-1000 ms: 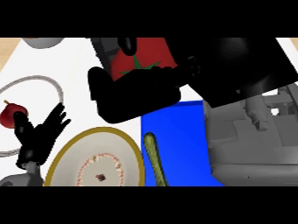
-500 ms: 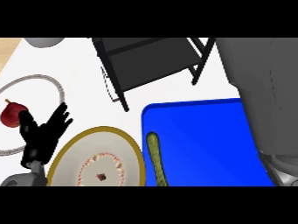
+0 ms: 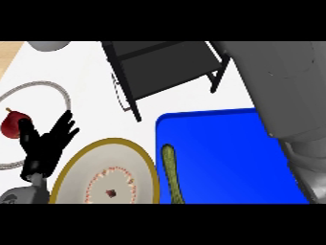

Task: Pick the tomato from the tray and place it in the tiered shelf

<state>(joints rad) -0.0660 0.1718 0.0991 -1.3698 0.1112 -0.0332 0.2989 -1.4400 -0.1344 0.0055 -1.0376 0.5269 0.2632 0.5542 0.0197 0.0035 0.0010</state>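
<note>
1. No tomato shows anywhere now: the blue tray point(image 3: 229, 158) holds only a long green vegetable point(image 3: 171, 174) along its near-left edge, and the black shelf point(image 3: 162, 62) shows no red fruit on the tier I can see. Where the tomato is, I cannot tell; it may be hidden behind the grey right forearm point(image 3: 292, 95).

2. As a judgement, a tomato is light, round, smooth-skinned and a little soft, so it can roll or slip and bruises if squeezed hard. The best hold would be around its widest part, fingers on one side and thumb opposite.

3. The left hand point(image 3: 45, 146) shows at the lower left, fingers spread and pointing up, resting. It holds nothing.

4. Just left of that hand lies a dark red pear-shaped fruit point(image 3: 11, 125) inside a thin-rimmed ring plate point(image 3: 58, 91); the fingers are close to it, but I cannot tell whether they touch.

5. Just right of the left hand sits a gold-rimmed plate point(image 3: 134, 155), and beyond that the tray.

6. The right forearm fills the right side, crossing over the tray's far-right corner. The right hand itself is out of view.
</note>
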